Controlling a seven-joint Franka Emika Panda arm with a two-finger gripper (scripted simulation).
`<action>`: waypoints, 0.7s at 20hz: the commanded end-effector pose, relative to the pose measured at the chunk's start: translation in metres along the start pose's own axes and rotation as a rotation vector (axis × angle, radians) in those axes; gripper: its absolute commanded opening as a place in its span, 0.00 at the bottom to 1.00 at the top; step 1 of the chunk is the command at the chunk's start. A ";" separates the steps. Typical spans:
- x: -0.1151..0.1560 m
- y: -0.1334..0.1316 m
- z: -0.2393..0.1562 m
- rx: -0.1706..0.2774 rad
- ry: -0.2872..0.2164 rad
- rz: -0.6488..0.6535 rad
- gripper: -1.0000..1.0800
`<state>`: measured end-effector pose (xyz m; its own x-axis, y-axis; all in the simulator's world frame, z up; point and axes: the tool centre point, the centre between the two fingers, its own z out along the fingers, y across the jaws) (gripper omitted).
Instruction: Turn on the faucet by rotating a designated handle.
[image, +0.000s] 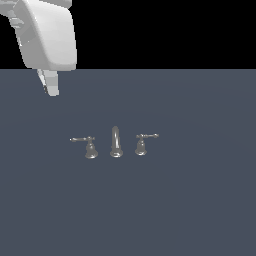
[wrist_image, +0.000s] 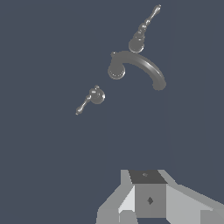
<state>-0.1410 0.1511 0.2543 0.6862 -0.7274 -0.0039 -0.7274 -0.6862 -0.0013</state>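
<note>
Our gripper (image: 50, 90) hangs high above the worktop (image: 200, 200), well apart from the faucet (image: 116, 142).

We hold nothing in the gripper, and we cannot tell from either view whether its fingers are spread or closed, since only a pale stub shows below the white arm (image: 47, 35) in the exterior view and only blocky grey housing in the wrist view. Out from the gripper, lower and toward the exterior view's right, we come first to the handle (image: 86, 144), a thin lever on a bell-shaped base pointing to the exterior view's left. Just beyond it we see the upright curved spout (image: 116, 141), and farthest from the gripper the twin lever handle (image: 144, 141). All three pieces stand on the dark grey worktop in a row, near one another but not touching.
</note>
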 end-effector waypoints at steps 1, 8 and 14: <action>0.002 -0.010 0.012 0.002 -0.001 0.044 0.00; 0.011 -0.033 0.042 0.004 -0.002 0.156 0.00; 0.020 -0.051 0.067 0.005 -0.002 0.245 0.00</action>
<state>-0.0953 0.1698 0.1940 0.5091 -0.8607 -0.0071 -0.8607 -0.5091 -0.0042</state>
